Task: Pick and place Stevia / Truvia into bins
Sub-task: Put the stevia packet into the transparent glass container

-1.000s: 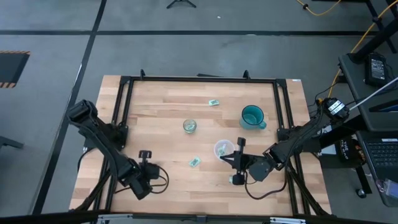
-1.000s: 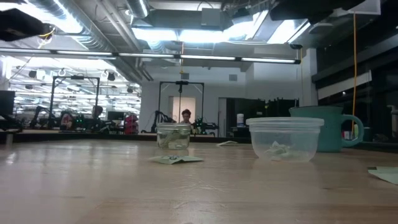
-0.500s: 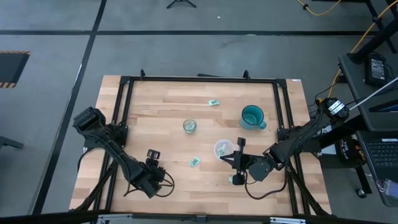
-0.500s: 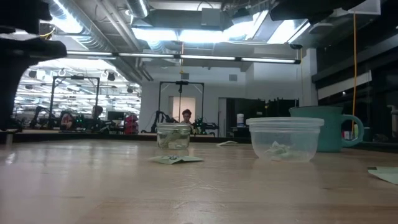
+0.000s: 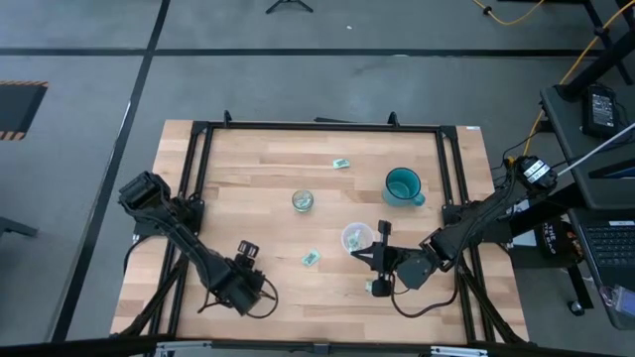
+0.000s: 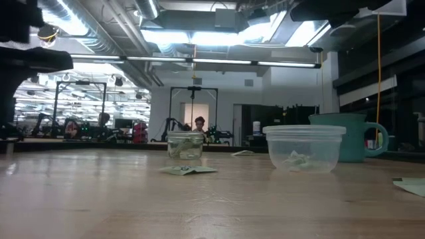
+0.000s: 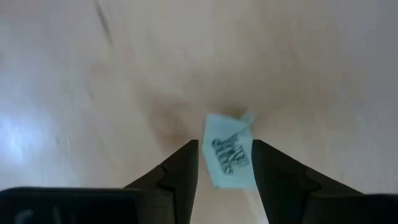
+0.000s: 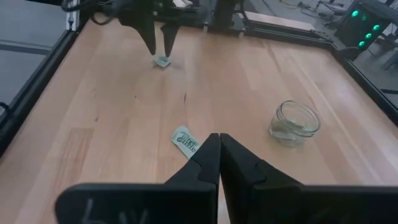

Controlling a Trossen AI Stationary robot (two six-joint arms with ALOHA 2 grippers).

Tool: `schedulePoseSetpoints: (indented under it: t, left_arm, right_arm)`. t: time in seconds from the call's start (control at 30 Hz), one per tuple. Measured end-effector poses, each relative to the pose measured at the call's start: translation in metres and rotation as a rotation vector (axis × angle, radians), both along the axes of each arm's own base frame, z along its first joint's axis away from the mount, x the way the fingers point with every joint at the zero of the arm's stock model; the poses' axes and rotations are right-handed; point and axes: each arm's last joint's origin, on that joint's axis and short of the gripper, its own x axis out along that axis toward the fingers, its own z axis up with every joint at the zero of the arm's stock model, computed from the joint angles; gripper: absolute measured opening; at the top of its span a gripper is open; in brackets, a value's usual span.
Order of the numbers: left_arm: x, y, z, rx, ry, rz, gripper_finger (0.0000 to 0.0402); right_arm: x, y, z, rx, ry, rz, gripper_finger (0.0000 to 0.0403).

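My left gripper (image 5: 244, 256) points down near the table's near-left part, open. Its fingers stand on either side of a light green Stevia packet (image 7: 227, 157) that lies on the wood, also seen as the packet (image 8: 163, 61) in the right wrist view. My right gripper (image 5: 357, 251) is shut and hovers beside the clear plastic cup (image 5: 355, 237). Another packet (image 5: 312, 258) lies flat between the arms, and a third packet (image 5: 341, 162) lies near the far edge. The glass jar (image 5: 303, 200) and the cup (image 6: 304, 149) each hold packets. My left gripper comes at the packet from above, with one finger (image 7: 180, 174) apart from the packet's long edge. The other finger (image 7: 273, 177) stands right at the opposite edge (image 7: 250, 163). Whether it touches, I cannot tell.
A teal mug (image 5: 402, 185) stands to the far right of the cup. A black frame (image 5: 317, 126) runs around the table's edges. Bare wood lies between the jar and the left arm. A person (image 6: 198, 123) shows far off in the room behind.
My left arm has swung toward the table's right and near edge and has come into the low view's upper left. Over the last half second it has hardly shifted. Packets, jar and cup have stayed in place.
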Motion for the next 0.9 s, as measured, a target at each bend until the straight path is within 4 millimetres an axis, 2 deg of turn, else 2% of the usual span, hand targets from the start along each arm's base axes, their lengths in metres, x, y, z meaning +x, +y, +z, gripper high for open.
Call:
schedulePoseSetpoints:
  t: [0.77,0.9]
  left_arm:
    - [0.0058,0.0021,-0.0001,0.008,0.028,-0.223,0.0143]
    - [0.0062,0.0015,-0.0064,0.019,0.057,-0.239,0.0143]
  right_arm:
    - [0.0,0.0007,-0.0002,0.016,0.008,0.02,0.0013]
    - [0.0,0.0007,-0.0002,0.016,0.008,0.019,0.0013]
